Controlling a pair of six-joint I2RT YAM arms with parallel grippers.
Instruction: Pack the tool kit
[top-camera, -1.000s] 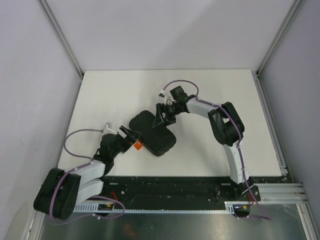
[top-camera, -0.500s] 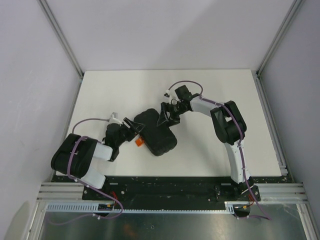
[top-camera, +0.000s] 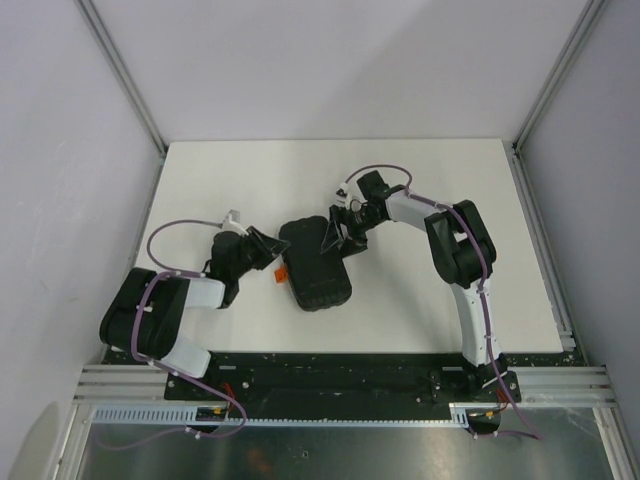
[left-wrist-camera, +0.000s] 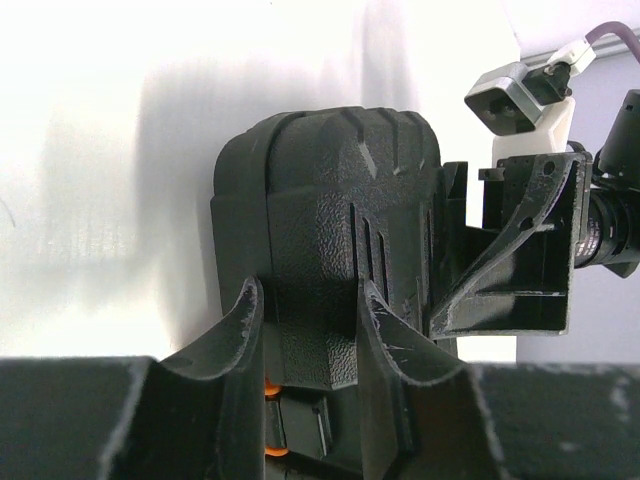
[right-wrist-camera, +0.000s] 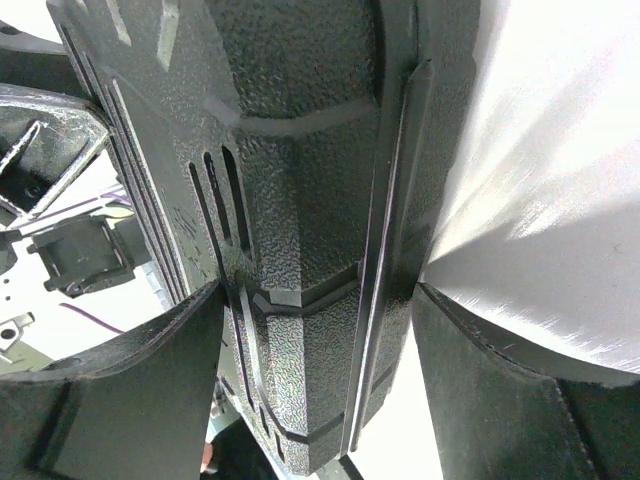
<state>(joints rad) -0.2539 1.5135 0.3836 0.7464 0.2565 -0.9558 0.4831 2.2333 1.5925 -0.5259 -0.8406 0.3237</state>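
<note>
The tool kit (top-camera: 315, 265) is a black textured case lying closed on the white table, its orange latch (top-camera: 281, 273) on its left edge. My left gripper (top-camera: 272, 248) reaches in from the left. In the left wrist view its narrowed fingers (left-wrist-camera: 305, 290) hug a raised part of the case (left-wrist-camera: 330, 180), just above the latch (left-wrist-camera: 268, 385). My right gripper (top-camera: 335, 235) sits at the case's upper right edge. In the right wrist view its wide-set fingers (right-wrist-camera: 315, 290) clamp that edge of the case (right-wrist-camera: 300, 180) from both sides. No loose tools show.
The white table (top-camera: 430, 190) is walled by grey panels with metal corner posts (top-camera: 120, 75). A black base rail (top-camera: 330, 370) runs along the near edge. The right gripper's body (left-wrist-camera: 520, 250) stands close behind the case in the left wrist view.
The case has swung from a slant to nearly straight, moved by the right gripper. The left arm came forward to the case's left edge and its fingers closed from wide to narrow.
</note>
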